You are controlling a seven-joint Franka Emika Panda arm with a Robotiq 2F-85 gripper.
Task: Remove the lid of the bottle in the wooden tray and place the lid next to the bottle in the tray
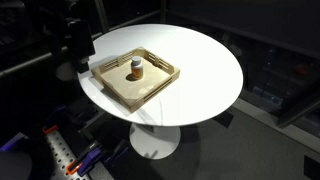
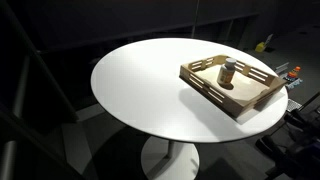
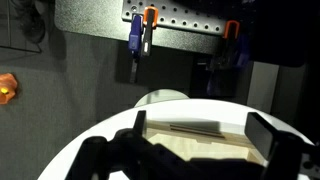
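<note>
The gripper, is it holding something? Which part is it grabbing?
Nothing is held. In the wrist view the gripper is open and empty. The bottle stands in the wooden tray with its lid on.

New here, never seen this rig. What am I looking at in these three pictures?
It is one robot arm with a two-fingered gripper. Two pictures come from cameras outside the robot, looking at a round white table from different places. The third comes from a camera on the wrist, looking past the gripper's dark fingers. On the table sits a wooden tray; in it stands a small amber bottle with its white lid on. The gripper is open and holds nothing.
</note>
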